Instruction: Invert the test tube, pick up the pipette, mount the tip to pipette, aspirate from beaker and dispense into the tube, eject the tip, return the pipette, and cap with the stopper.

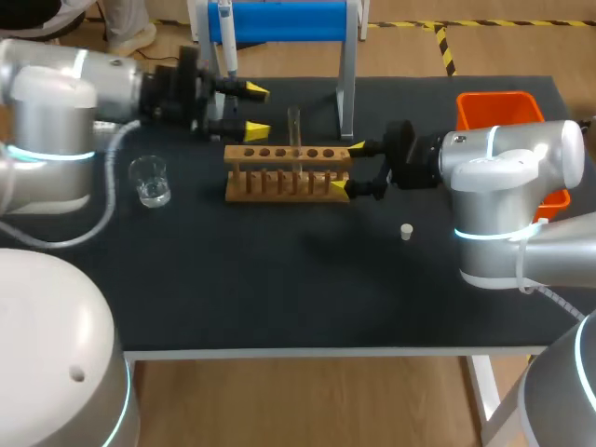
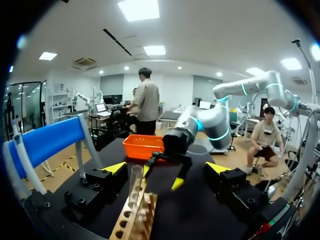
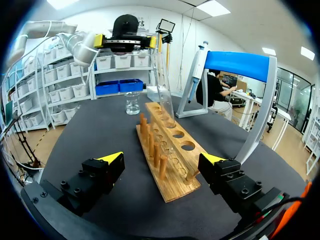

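Note:
A clear test tube [image 1: 295, 130] stands upright in the wooden rack [image 1: 287, 172] at mid-table. My left gripper [image 1: 247, 110] hovers open just left of the tube, apart from it. From the left wrist, the tube [image 2: 135, 182] rises between the wide-open fingers of that gripper [image 2: 166, 169], nearer one finger. My right gripper [image 1: 346, 168] is open at the rack's right end; seen from its wrist, this gripper [image 3: 162, 159] straddles the rack [image 3: 167, 150] without touching. The pipette [image 1: 225, 37] hangs on the blue stand. A beaker [image 1: 150, 180] sits left, a white stopper [image 1: 407, 231] right.
An orange bin [image 1: 498, 110] stands at the table's back right, behind my right arm. The blue stand's grey upright [image 1: 346, 84] rises just behind the rack. Bare dark tabletop [image 1: 279, 279] stretches in front of the rack to the near edge.

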Robot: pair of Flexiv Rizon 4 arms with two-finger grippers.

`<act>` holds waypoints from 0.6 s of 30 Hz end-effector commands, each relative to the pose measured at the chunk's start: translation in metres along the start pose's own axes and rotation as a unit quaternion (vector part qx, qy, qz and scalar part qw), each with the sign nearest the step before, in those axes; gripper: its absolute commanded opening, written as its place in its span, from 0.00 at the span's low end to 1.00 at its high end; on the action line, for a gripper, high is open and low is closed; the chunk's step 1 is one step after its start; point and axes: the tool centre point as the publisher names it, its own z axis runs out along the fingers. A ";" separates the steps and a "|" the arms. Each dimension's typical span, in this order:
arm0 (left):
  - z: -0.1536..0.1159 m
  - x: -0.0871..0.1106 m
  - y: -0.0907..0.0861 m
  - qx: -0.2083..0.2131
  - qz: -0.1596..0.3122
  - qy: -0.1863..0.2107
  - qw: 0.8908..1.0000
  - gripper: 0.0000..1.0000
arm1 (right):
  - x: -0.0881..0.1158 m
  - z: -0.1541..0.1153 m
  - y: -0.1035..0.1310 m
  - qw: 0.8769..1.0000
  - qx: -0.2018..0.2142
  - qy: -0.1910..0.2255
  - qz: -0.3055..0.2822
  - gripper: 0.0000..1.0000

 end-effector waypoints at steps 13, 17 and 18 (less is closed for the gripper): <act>-0.039 0.047 -0.016 -0.033 0.013 -0.074 0.997 1.00 | 0.000 -0.001 -0.001 1.000 -0.001 0.000 0.000 1.00; -0.036 0.047 -0.018 -0.040 0.023 -0.085 0.995 1.00 | 0.000 -0.001 -0.001 1.000 -0.001 0.000 0.000 1.00; -0.034 0.045 -0.018 -0.042 0.026 -0.088 0.995 1.00 | 0.000 -0.001 -0.001 1.000 -0.001 0.000 0.000 1.00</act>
